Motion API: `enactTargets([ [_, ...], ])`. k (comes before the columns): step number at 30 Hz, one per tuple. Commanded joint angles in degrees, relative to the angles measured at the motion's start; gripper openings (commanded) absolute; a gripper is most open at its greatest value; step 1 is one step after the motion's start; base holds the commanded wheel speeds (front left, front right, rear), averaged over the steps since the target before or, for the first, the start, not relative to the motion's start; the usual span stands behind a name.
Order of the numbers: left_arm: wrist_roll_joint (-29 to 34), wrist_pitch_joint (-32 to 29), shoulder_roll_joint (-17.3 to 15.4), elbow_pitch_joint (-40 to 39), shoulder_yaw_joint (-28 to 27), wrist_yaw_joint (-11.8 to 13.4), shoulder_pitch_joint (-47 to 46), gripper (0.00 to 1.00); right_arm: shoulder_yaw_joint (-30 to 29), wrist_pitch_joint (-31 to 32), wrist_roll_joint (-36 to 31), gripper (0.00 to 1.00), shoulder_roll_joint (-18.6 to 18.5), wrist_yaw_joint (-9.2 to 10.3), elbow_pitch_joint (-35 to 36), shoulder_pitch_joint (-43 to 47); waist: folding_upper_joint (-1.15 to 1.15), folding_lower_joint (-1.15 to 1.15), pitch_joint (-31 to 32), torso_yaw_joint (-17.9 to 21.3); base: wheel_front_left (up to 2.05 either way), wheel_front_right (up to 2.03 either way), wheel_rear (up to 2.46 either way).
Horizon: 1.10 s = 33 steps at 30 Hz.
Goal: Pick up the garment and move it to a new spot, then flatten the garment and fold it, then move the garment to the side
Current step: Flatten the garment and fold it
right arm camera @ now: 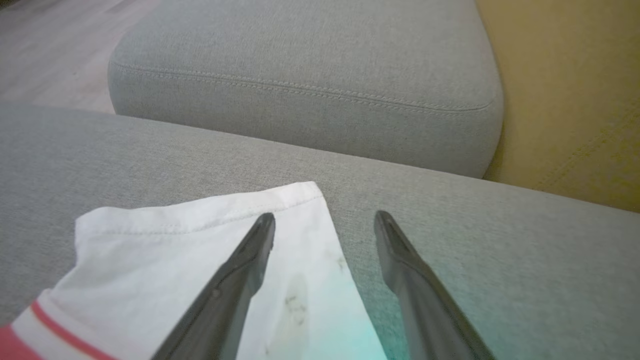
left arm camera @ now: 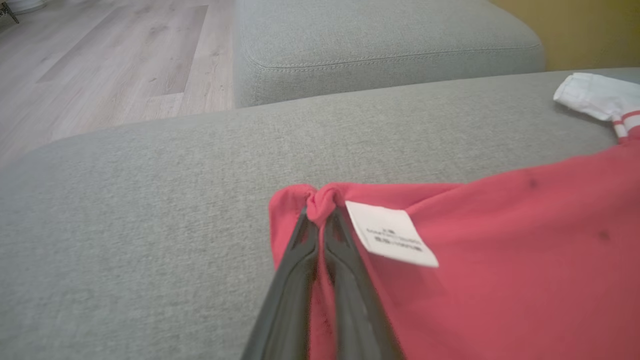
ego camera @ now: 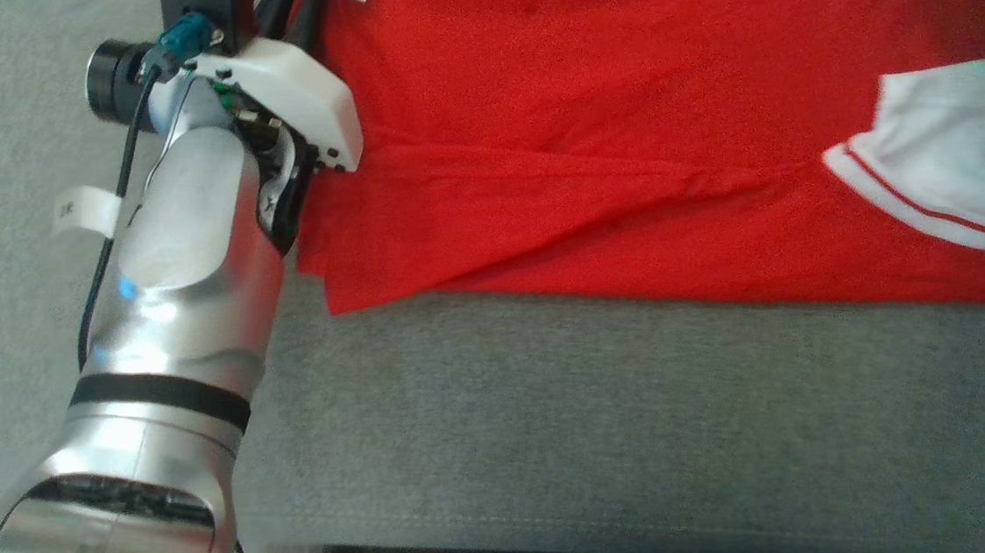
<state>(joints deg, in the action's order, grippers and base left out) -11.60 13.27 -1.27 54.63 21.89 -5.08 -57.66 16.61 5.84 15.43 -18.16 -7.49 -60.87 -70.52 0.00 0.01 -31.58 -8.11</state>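
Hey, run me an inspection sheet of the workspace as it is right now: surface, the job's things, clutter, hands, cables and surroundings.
Surface: grey fabric cushion, bare along its near edge.
Job's things: red garment spread on the cushion with a diagonal crease; white sleeve with red-striped trim lying flat; white hem label beside the pinched corner.
Clutter: nothing seen.
Hands: left hand shut on a bunched corner of the garment; right hand open, one finger over the sleeve, the other over bare cushion.
Cables: black cable running along the left forearm.
Surroundings: second grey cushion, wooden floor, yellow surface.
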Motion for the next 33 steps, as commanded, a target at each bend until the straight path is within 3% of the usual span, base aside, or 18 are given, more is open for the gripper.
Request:
enactTargets([
  [1, -0.8, 0.8, -1.8, -1.9, -0.4, 0.3, -2.4, 0.0, 0.8, 1.1, -0.7, 1.0, -0.6, 0.0, -0.2, -2.5, 0.0, -0.01, -2.5, -3.1, 0.0, 0.0, 0.0],
  [7, -4.3, 1.3, -1.6, -3.6, 3.5, 0.3, -2.7, 0.0, 1.1, 2.7, -2.9, 1.0, -1.9, 0.0, -4.5, -6.3, 0.0, -0.01, -3.7, -5.4, 0.0, 0.0, 0.0],
  [13, -9.5, 1.5, -1.6, -5.5, 9.0, 2.2, -2.9, 0.0, 0.9, 5.4, -3.9, 1.0, -1.7, 0.0, -9.2, -8.4, 0.0, -0.01, -4.1, -6.9, 0.0, 0.0, 0.0],
  [14, -10.2, 1.6, -1.6, -5.7, 9.7, 2.6, -3.1, 0.0, 0.8, 5.7, -3.9, 0.45, -1.6, 0.0, -9.6, -8.6, 0.0, -0.01, -4.2, -7.0, 0.0, 0.0, 0.0],
  [15, -10.8, 1.6, -1.6, -5.7, 10.3, 2.9, -3.3, 0.0, 0.8, 5.6, -3.9, 0.0, -1.5, 0.0, -9.9, -8.7, 0.0, -0.01, -4.2, -7.0, 0.0, 0.0, 0.0],
  [19, -12.7, 1.7, -1.6, -5.8, 10.9, 4.7, -4.5, 0.0, 0.0, 1.4, -4.3, 0.0, -2.0, 0.0, -9.7, -9.7, 0.0, -0.01, -4.5, -6.8, 0.0, 0.0, 0.0],
  [26, -10.9, 1.7, -2.4, -10.5, 6.7, 7.7, -5.0, 0.0, -3.6, -12.3, -6.8, 0.0, -3.1, 0.0, -8.7, -12.6, 0.0, -0.01, -4.0, -4.7, 0.0, 0.0, 0.0],
  [33, -8.2, 1.7, -3.9, -12.4, 3.3, 8.1, -2.2, 0.0, -6.4, -19.5, -5.9, 0.0, 0.2, 0.0, -8.4, -11.3, 0.0, -0.01, -2.1, -1.1, 0.0, 0.0, 0.0],
])
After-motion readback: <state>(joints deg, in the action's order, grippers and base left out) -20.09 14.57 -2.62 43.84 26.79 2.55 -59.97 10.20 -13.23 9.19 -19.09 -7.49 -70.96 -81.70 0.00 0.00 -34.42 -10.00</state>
